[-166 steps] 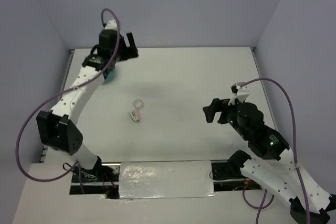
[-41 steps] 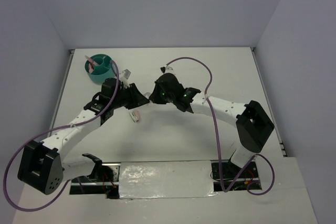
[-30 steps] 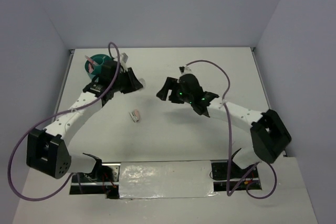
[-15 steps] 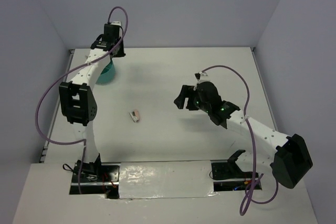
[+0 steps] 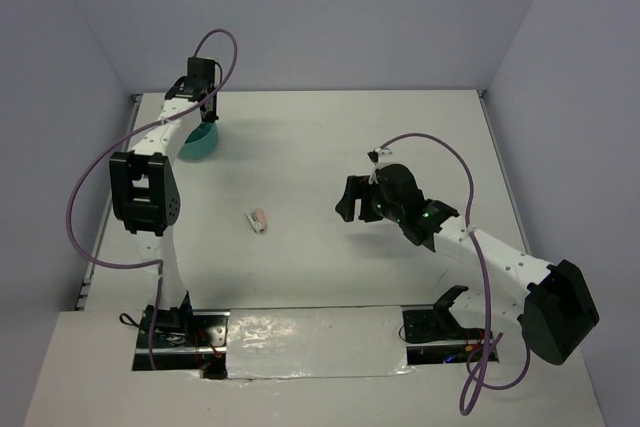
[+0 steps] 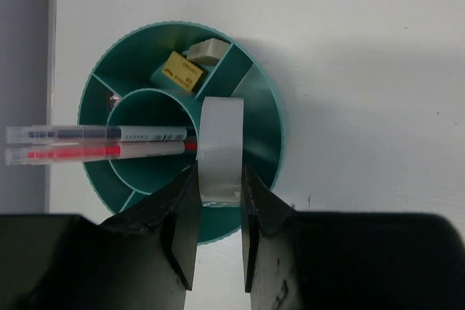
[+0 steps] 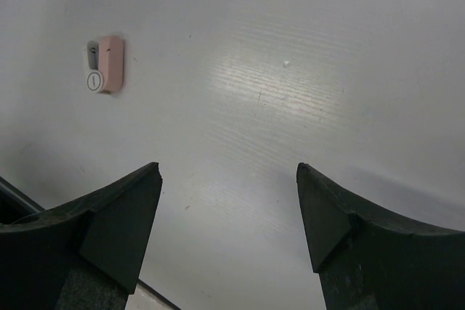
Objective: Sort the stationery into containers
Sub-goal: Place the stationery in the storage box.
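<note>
The teal cup (image 6: 265,132) lies right under my left gripper (image 6: 220,179), which is shut on the clear ring (image 6: 220,147), held edge-on over the cup's middle. A dark pen (image 6: 73,134) and a pink pen (image 6: 73,153) stick out of the central well. A tan block (image 6: 183,72) and a pale piece (image 6: 207,50) lie in a far compartment. In the top view the cup (image 5: 200,143) sits at the far left, partly hidden by the left gripper (image 5: 203,113). A pink oblong piece (image 5: 260,220) (image 7: 109,63) lies on the table. My right gripper (image 7: 229,172) (image 5: 350,199) hangs open and empty to its right.
The cup stands close to the table's left edge and the grey side wall (image 6: 25,49). A taped strip (image 5: 315,342) runs along the near edge between the arm bases. Purple cables loop above both arms.
The ring is gone from the table; my left gripper has carried it from the middle to above the cup. The right arm has drawn back to the right, jaws open.
</note>
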`<state>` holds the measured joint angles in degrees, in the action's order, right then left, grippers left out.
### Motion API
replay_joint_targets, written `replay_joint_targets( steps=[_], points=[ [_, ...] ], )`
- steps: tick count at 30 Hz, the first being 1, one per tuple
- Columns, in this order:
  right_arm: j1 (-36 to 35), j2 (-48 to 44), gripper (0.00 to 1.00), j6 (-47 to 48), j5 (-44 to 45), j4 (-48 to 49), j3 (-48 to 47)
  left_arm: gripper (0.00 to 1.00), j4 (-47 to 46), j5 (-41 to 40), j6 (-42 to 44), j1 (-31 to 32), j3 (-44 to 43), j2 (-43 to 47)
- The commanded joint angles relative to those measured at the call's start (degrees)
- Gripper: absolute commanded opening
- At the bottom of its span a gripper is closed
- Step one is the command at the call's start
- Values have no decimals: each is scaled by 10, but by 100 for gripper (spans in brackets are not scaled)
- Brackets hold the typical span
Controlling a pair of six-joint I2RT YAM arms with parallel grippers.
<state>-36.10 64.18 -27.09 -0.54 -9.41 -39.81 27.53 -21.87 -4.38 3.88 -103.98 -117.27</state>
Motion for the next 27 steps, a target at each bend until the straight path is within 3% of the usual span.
replay_joint_targets(
  steps=[1, 5, 10, 20, 27],
  points=[
    [2, -13, 82, 12, -24, 15, 11, 2, -33, -23, 10, 2, -2, 6],
    [2, -10, 82, 15, -25, 12, 10, 7, -34, -12, 4, 0, -5, 4],
    [2, -8, 82, 18, -26, 11, 6, 23, -31, -19, -1, -1, -9, 4],
    [1, -15, 82, 19, -27, 6, 5, 35, -40, -13, -17, -1, 15, 0],
    [2, -21, 82, 21, -29, 4, 6, 61, -31, -24, -37, -5, 10, -10]
  ],
)
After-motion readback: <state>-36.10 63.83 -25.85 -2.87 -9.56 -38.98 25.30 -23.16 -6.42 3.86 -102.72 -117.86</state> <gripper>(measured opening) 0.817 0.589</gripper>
